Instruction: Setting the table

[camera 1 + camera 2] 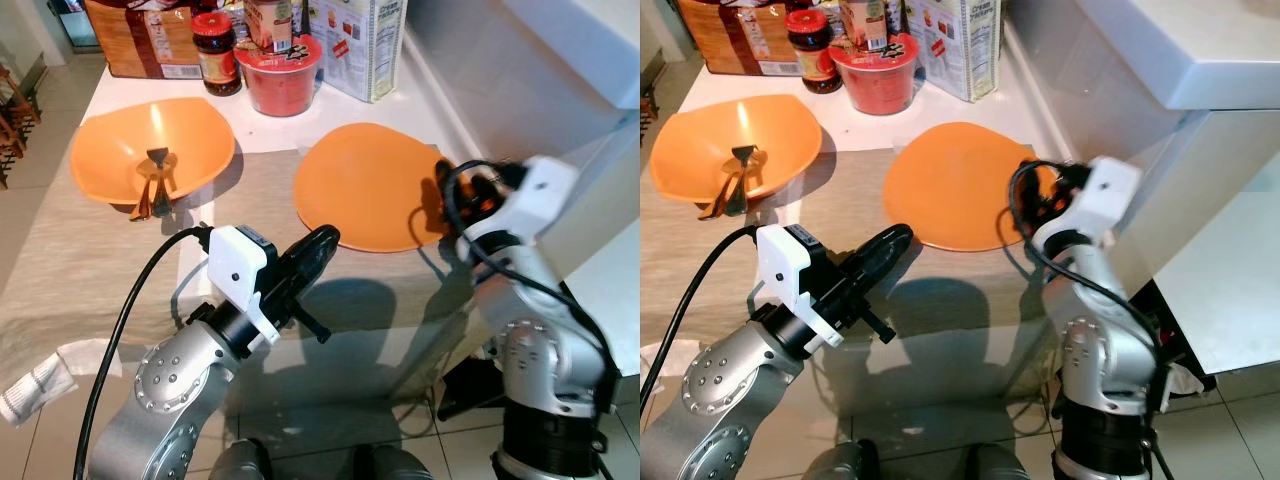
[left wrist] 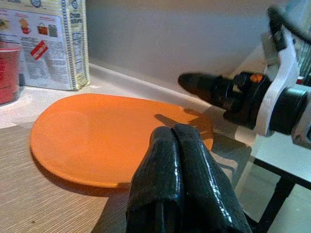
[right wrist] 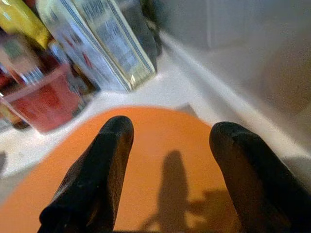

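A flat orange plate (image 1: 365, 185) lies on the beige table runner (image 1: 90, 270), near the table's right edge. An orange bowl (image 1: 150, 145) stands to its left with dark utensils (image 1: 155, 185) resting in it. My left gripper (image 1: 325, 238) is shut and empty, hovering just before the plate's (image 2: 107, 131) near rim. My right gripper (image 3: 170, 133) stands open over the plate's (image 3: 160, 145) right side, with nothing between its fingers (image 3: 114, 136). From the left wrist view the right gripper (image 2: 189, 82) is seen above the plate's far edge.
At the table's back stand a red tub (image 1: 280, 75), a dark jar (image 1: 215, 50), a carton (image 1: 365, 40) and a brown bag (image 1: 145, 35). A white wall ledge (image 1: 600, 60) borders the right side. A white cloth (image 1: 40, 380) lies at the table's near left corner.
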You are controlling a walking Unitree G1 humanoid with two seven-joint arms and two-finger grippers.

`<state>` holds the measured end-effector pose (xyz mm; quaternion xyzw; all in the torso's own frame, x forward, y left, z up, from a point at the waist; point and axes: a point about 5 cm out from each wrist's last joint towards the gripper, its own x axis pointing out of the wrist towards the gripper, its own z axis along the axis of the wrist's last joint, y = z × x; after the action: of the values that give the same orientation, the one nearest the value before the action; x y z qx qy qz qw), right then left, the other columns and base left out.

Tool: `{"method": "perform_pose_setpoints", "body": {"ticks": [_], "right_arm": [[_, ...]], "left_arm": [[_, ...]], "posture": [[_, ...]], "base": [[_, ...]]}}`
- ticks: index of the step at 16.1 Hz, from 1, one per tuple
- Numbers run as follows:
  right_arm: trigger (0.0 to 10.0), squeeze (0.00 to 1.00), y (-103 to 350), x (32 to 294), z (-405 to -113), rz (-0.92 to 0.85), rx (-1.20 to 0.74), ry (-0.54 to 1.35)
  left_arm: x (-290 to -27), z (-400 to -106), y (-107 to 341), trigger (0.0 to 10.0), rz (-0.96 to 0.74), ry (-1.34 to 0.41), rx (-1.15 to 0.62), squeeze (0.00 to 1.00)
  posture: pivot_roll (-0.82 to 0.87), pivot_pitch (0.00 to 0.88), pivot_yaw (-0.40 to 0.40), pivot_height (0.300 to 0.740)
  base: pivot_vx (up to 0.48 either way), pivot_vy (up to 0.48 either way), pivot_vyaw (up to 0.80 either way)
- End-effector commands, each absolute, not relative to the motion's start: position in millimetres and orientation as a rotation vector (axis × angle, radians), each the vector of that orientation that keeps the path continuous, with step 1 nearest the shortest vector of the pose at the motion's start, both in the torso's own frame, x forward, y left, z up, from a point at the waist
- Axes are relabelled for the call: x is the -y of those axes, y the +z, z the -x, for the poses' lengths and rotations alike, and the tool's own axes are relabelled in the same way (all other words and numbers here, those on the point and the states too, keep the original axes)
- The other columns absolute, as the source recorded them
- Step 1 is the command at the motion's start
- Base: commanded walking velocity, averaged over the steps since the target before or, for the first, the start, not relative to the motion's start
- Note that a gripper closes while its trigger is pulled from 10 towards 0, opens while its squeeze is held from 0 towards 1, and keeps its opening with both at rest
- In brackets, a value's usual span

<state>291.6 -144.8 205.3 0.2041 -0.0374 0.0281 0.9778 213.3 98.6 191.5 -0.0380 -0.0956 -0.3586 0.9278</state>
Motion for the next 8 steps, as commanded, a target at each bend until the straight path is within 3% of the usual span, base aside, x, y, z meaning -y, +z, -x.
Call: {"method": "perform_pose_setpoints", "body": {"ticks": [1, 8], "right_arm": [[10.0, 0.0, 206.9, 144.2, -286.0, -0.438, 0.081, 0.091], [10.0, 0.0, 184.9, 151.5, -270.6, -0.47, -0.024, 0.041]], "left_arm": [[-96.2, -210.8, 192.2, 10.0, 0.086, -0.76, 0.199, 0.0], [-94.7, -211.4, 192.2, 10.0, 0.093, -0.774, 0.197, 0.0]], "posture": [[-0.07, 0.154, -0.018, 0.74], [-0.08, 0.159, -0.017, 0.74]], "base": [[0.0, 0.0, 0.0], [0.0, 0.0, 0.0]]}}
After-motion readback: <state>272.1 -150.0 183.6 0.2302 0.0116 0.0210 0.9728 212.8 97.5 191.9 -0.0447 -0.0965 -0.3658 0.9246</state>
